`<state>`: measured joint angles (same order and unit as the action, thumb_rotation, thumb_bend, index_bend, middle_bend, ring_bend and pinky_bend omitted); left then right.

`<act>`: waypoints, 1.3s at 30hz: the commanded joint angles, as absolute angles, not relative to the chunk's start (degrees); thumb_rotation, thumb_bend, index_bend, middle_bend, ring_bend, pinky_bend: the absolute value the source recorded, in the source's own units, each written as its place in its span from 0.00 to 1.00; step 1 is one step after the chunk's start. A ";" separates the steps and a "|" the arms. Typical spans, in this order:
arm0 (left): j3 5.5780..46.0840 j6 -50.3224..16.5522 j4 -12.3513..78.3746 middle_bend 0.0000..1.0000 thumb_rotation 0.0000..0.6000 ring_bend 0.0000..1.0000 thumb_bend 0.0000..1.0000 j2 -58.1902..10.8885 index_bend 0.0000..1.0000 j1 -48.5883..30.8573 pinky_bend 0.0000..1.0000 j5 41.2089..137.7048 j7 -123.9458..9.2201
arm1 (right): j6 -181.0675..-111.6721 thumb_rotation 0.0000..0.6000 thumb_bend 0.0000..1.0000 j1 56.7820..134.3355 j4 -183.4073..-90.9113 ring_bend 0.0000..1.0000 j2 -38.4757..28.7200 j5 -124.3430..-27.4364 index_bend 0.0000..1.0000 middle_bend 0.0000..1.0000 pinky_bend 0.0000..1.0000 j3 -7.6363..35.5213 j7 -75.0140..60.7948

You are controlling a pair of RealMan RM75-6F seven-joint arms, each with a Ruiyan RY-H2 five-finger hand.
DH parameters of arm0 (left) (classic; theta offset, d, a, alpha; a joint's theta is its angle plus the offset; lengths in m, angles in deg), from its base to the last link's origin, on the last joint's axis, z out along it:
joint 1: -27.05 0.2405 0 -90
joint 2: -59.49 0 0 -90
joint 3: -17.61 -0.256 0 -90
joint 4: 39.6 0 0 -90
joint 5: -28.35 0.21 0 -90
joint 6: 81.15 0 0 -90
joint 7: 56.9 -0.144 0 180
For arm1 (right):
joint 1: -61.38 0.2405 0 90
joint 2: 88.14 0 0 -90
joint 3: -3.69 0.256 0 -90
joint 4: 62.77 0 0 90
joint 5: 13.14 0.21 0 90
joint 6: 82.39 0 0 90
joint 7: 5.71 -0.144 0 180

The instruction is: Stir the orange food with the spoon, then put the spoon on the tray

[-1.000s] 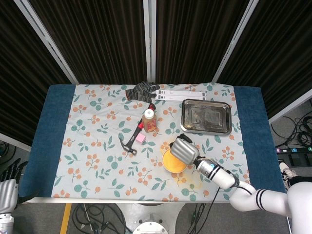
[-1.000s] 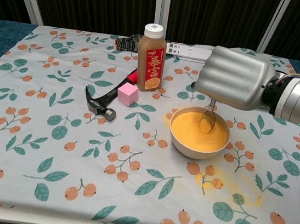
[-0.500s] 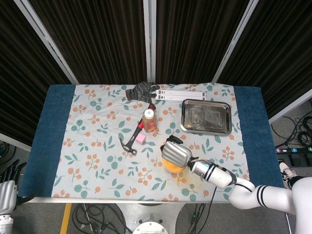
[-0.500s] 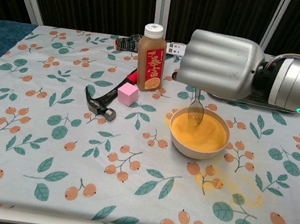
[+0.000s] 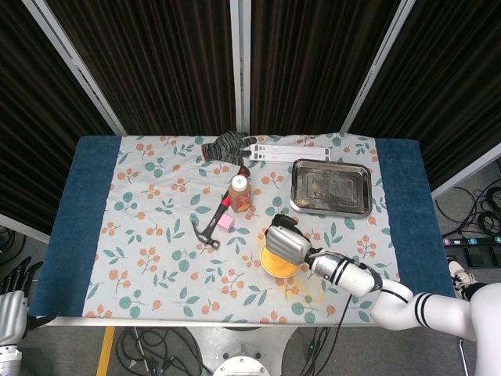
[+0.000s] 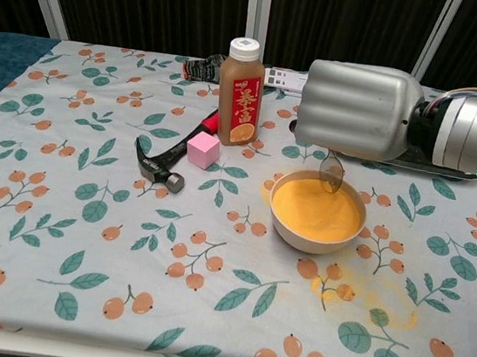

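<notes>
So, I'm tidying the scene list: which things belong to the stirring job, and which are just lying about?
Job: spoon, bowl of orange food, tray, right hand holding the spoon.
Lying about: hammer, pink cube, juice bottle, glove.

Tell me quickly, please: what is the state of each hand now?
Left hand: visible at the frame corner, open and empty.
Right hand: holds the spoon over the bowl.

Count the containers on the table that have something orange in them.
2: the bowl of orange food near the front right, under the right hand, and the juice bottle standing behind the pink cube.
</notes>
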<state>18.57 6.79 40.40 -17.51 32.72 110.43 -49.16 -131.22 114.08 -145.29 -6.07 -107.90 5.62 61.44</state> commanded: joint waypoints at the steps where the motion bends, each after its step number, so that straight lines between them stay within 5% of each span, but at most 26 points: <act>1: 18.60 6.81 40.39 0.14 1.00 0.11 0.06 -17.54 0.19 32.66 0.15 110.55 -49.13 | -131.22 1.00 0.41 114.71 -148.15 0.71 -6.86 -107.97 0.78 0.83 0.80 6.76 60.98; 14: 18.30 6.49 39.72 0.14 1.00 0.11 0.06 -18.01 0.19 33.05 0.15 110.27 -48.45 | -126.88 1.00 0.41 114.56 -146.02 0.70 -5.80 -106.47 0.77 0.83 0.75 5.33 68.15; 39: 18.62 6.81 39.68 0.14 1.00 0.11 0.06 -17.77 0.19 32.96 0.15 110.62 -48.43 | -130.89 1.00 0.41 111.66 -149.37 0.69 -6.24 -101.79 0.76 0.82 0.74 6.49 67.75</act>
